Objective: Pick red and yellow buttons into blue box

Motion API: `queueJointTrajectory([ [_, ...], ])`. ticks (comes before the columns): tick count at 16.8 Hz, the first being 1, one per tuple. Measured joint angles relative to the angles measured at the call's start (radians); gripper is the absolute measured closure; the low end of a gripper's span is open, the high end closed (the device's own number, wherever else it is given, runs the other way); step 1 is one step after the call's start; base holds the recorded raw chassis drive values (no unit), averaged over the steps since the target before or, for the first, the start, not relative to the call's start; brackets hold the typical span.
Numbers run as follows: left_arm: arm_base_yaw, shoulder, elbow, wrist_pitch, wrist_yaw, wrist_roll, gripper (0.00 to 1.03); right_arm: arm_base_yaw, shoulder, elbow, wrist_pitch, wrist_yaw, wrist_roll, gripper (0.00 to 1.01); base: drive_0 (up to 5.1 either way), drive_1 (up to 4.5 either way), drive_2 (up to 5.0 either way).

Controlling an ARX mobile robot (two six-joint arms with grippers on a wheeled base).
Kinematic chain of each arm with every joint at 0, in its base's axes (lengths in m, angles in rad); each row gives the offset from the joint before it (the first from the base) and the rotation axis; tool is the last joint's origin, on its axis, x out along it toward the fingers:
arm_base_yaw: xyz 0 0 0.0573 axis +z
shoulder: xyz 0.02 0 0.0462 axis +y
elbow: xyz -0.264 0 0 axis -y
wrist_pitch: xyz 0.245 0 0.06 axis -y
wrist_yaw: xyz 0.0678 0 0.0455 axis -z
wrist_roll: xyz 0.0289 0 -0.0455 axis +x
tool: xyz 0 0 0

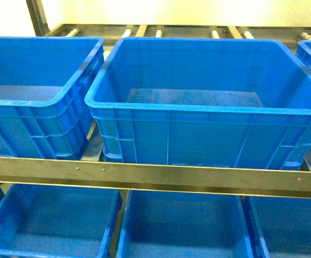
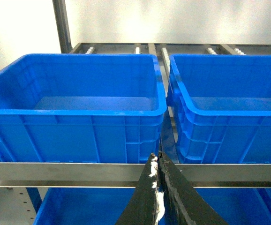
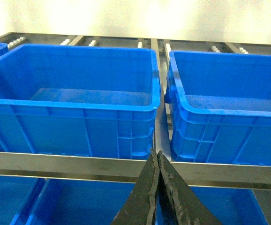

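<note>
Both grippers sit with their jaws pressed together on nothing: the left gripper [image 2: 157,161] and the right gripper [image 3: 157,158] each point at the grey steel shelf rail [image 1: 155,174] just ahead of their tips. Beyond the rail, either side of each pair of jaws, stand open-topped blue plastic crates [image 1: 209,107], and their floors look bare. You see no red-capped or yellow-capped push-buttons in any view, so the first risk is a blind search. Reach forward with the jaws together and you may strike the rail or a crate rim. With several alike crates, you could also drop into the wrong one.
</note>
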Motion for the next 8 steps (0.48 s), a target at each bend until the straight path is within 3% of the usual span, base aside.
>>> queueJointTrajectory([
  [2, 0.000, 0.000, 0.000, 0.000, 0.000, 0.000, 1.01, 0.000, 0.000, 0.000, 0.000, 0.000, 0.000, 0.99, 0.0, 0.00, 0.0],
  [3, 0.000, 0.000, 0.000, 0.000, 0.000, 0.000, 0.95, 0.000, 0.000, 0.000, 0.000, 0.000, 0.000, 0.90, 0.0, 0.00, 0.0],
  [6, 0.000, 0.000, 0.000, 0.000, 0.000, 0.000, 0.61, 0.000, 0.000, 0.000, 0.000, 0.000, 0.000, 0.55, 0.0, 0.00, 0.0],
  [8, 0.000, 0.000, 0.000, 0.000, 0.000, 0.000, 0.48, 0.000, 0.000, 0.000, 0.000, 0.000, 0.000, 0.42, 0.0, 0.00, 0.0],
])
